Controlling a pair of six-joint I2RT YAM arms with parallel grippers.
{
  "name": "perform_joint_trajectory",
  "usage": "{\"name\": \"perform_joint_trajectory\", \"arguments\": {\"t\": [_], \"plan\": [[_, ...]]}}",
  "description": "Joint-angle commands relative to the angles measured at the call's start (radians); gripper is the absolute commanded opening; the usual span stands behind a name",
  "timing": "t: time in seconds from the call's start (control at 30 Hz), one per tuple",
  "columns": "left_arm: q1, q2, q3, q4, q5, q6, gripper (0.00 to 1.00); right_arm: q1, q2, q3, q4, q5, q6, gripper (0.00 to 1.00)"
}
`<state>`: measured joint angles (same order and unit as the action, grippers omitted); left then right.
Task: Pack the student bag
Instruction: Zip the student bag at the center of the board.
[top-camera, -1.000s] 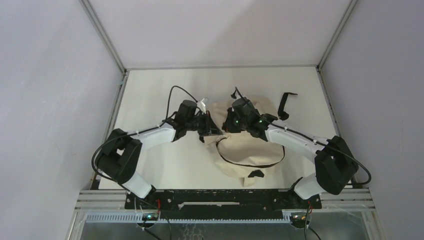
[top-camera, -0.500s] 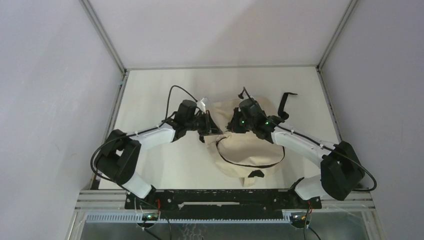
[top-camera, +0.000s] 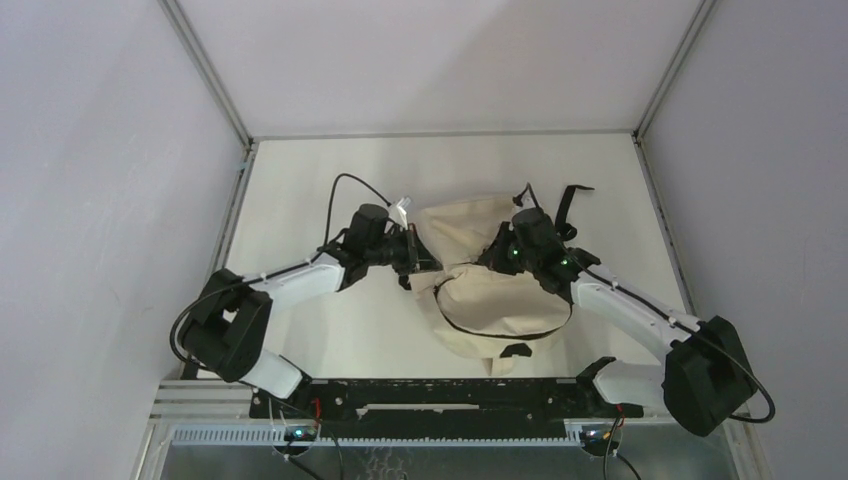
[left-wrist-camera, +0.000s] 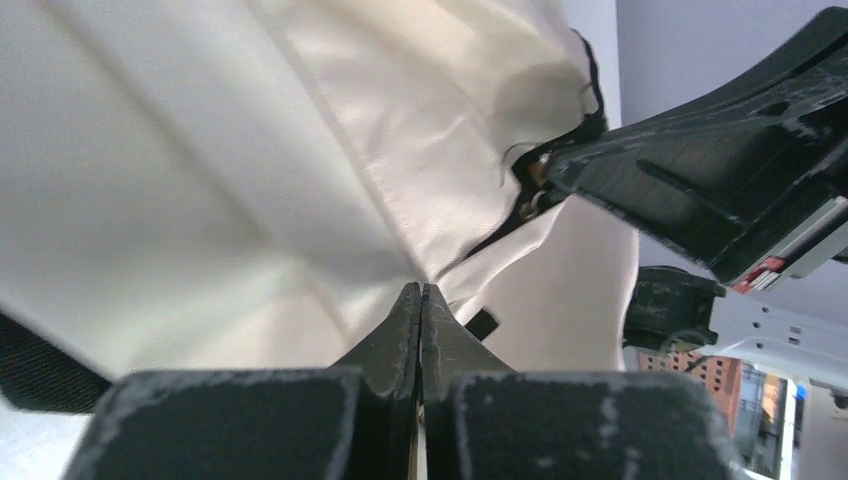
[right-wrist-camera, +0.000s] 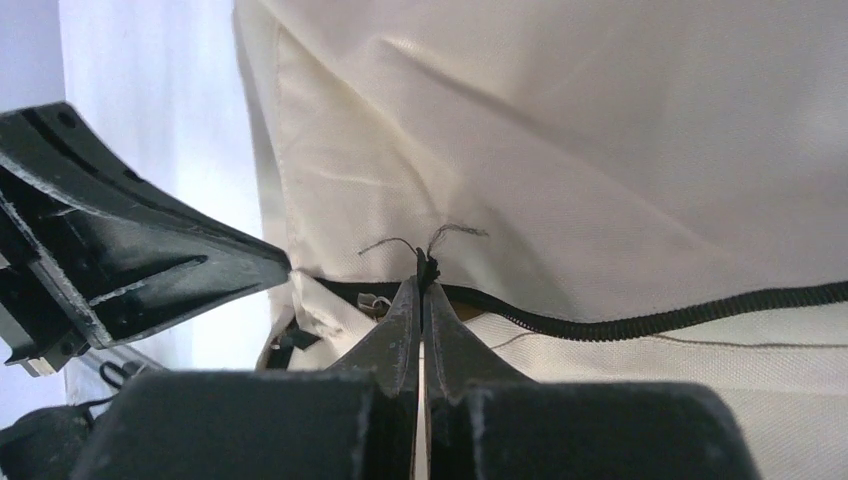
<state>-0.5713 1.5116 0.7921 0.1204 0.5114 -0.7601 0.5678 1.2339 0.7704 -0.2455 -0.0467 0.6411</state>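
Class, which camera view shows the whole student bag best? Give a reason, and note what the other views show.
Top external: the student bag shows its outline and a black strap at once. Both wrist views show close-up cream fabric, a stretch of black zipper and the other gripper.

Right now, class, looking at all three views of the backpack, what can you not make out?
- Inside of the student bag: every view, its own cloth covers it.
- Pull of the zipper: right wrist view, the shut right jaws pinch that zipper's pull cord and cover it.
- Bag's outline: left wrist view, cut off by the edges.
- White bit by the left arm: top view, too small.
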Motion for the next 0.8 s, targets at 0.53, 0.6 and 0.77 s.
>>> {"name": "perform_joint_trajectory", "arguments": {"t": [0.53, 0.6, 0.77], "plan": [[-0.023, -0.160, 0.017, -0.107, -0.050, 0.165, 0.39, -0.071, -0.137, -0.029, 0.027, -0.041, -0.033, 0.00], [-0.084, -0.161, 0.076, -0.200, -0.104, 0.256, 0.57, -0.070, -0.128, -0.028, 0.041, -0.051, -0.027, 0.00], [-0.250, -0.153, 0.172, -0.255, -0.284, 0.476, 0.70, -0.077, -0.114, -0.028, 0.059, -0.070, -0.013, 0.00]]}}
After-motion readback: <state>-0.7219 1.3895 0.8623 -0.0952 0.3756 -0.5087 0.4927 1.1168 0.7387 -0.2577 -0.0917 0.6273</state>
